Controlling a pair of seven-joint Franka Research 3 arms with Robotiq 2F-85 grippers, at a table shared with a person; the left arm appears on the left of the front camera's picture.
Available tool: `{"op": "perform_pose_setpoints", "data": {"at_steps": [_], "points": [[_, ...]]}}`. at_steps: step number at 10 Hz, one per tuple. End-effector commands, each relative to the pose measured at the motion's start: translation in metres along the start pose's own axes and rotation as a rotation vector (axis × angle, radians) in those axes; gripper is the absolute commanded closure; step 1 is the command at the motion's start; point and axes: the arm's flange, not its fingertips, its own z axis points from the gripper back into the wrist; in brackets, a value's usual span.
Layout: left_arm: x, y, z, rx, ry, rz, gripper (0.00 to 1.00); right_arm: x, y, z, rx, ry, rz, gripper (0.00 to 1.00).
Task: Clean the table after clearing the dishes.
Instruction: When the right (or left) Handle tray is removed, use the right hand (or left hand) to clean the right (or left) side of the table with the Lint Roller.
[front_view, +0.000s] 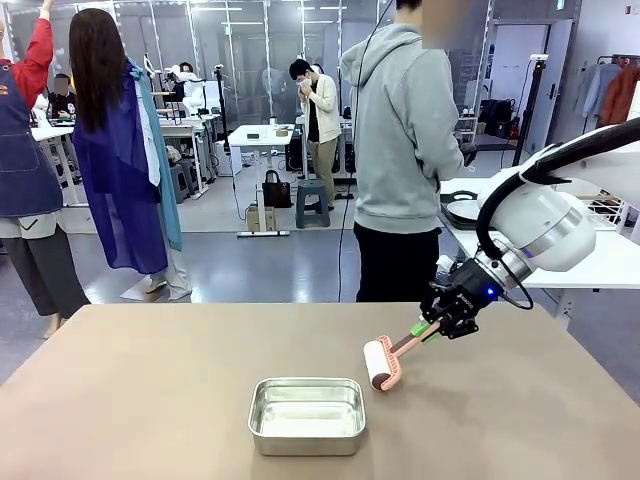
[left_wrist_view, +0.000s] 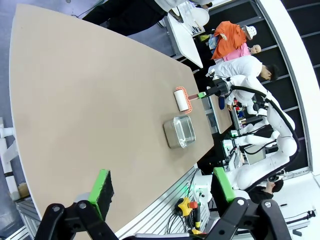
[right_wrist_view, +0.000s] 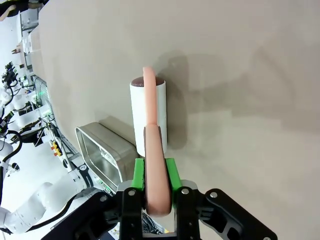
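While the right gripper (front_view: 428, 328) stands clamped on the pink handle of one lint roller (front_view: 383, 362), green pads pressed against both sides of the handle, the roller's white drum rests on the table (front_view: 150, 400). The wide taupe top spreads across the foreground, from the robot's side to the person (front_view: 400, 150) standing at its far edge. One small steel pan (front_view: 306, 438) sits on it near the robot's edge, just left of the roller and apart from it; its inside shows bare shiny metal. The left gripper (left_wrist_view: 161, 180) hangs above the table's near edge, its two fingers spread wide with nothing between them. Beyond, on one white side table (front_view: 600, 265), a single dark tray (front_view: 458, 212) lies partly hidden by the robot's right arm.
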Motion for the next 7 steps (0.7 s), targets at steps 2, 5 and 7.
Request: {"op": "perform_pose_setpoints", "data": {"at_steps": [2,5,7], "points": [[-0.002,-0.004,0.004,0.008,0.008,-0.007,0.0,-0.012,-0.035,0.017,-0.037,-0.039,0.021,0.79],[-0.002,-0.004,0.004,0.008,0.008,-0.007,0.0,-0.025,-0.073,0.048,-0.133,-0.089,0.016,0.79],[-0.002,-0.004,0.004,0.008,0.008,-0.007,0.0,-0.034,-0.095,0.079,-0.162,-0.128,-0.015,0.79]]}}
